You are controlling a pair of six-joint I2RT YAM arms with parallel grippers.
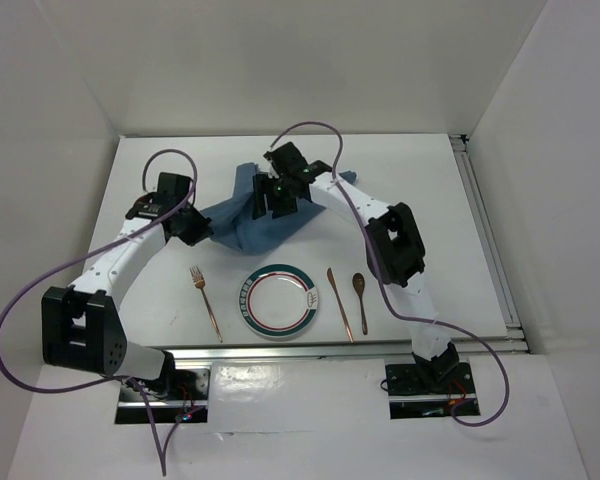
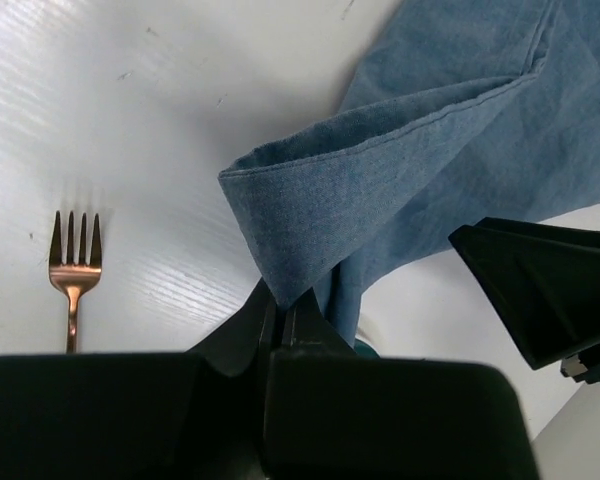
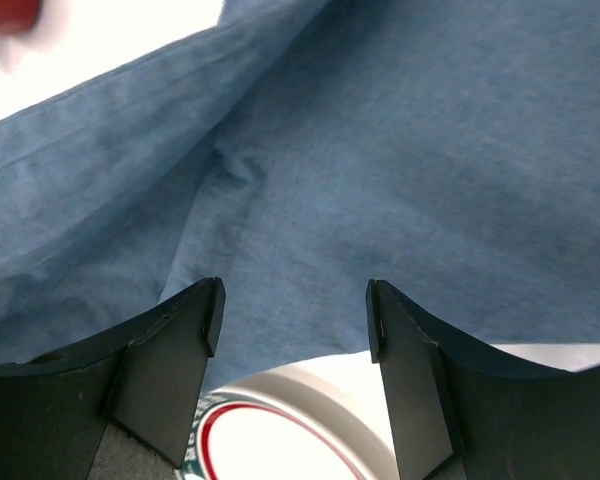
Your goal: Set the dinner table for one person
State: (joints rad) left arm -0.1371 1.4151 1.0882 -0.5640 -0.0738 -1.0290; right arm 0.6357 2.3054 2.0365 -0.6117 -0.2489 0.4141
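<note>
A blue cloth placemat [image 1: 255, 215] lies crumpled on the white dinner table [image 1: 420, 180], behind the plate. My left gripper [image 1: 202, 232] is shut on the placemat's left corner [image 2: 310, 200], which rises folded from the jaws. My right gripper [image 1: 272, 200] is open just above the placemat's middle [image 3: 380, 150], jaws wide apart with nothing between them. A white plate with a red and green rim [image 1: 278, 300] sits at the front centre; its rim shows in the right wrist view [image 3: 280, 410]. A copper fork [image 1: 206, 300] lies left of the plate and shows in the left wrist view [image 2: 75, 270].
A copper knife [image 1: 340, 303] and a dark spoon [image 1: 361, 300] lie right of the plate. A metal rail [image 1: 490, 240] runs along the table's right edge and another along the front edge. White walls enclose the table on three sides.
</note>
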